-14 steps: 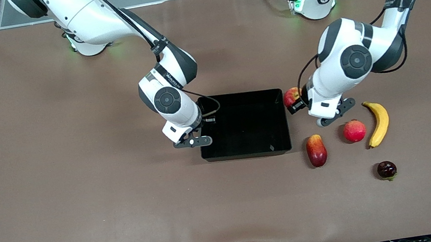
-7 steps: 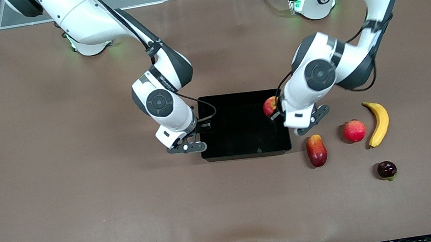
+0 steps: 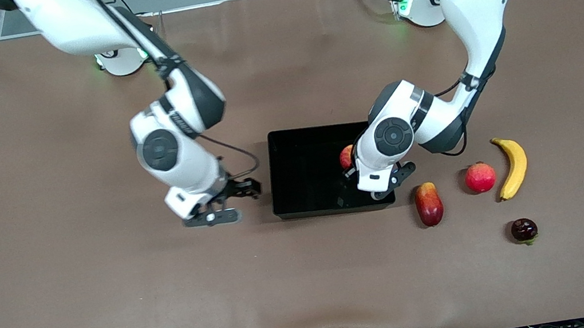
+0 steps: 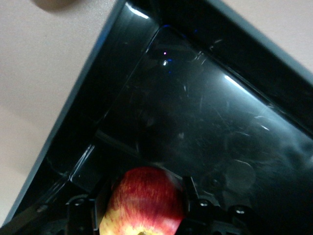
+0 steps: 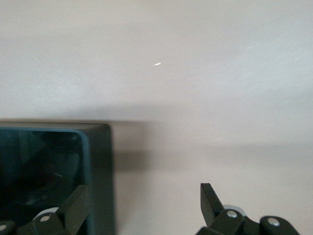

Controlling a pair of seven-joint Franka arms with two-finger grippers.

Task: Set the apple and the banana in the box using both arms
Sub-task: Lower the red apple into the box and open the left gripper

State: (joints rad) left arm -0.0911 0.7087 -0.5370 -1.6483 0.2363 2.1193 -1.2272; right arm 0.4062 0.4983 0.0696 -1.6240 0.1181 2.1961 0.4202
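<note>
left gripper (image 3: 351,162) pinching apple (image 3: 347,156) over box (image 3: 301,151) (frame centre) | right gripper (image 3: 241,190) spread, over table beside box

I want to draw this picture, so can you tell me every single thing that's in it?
apple: one, red and yellow, held over the box
box: one, black, middle of the table
banana: one, yellow, on the table toward the left arm's end
round fruit: one, pinkish red, beside the banana
mango: one, red-orange, beside the box
dark fruit: one, dark red, nearest the front camera
table: one, brown
left gripper: one, black, shut on the apple
right gripper: one, black, open, over the table beside the box
</note>
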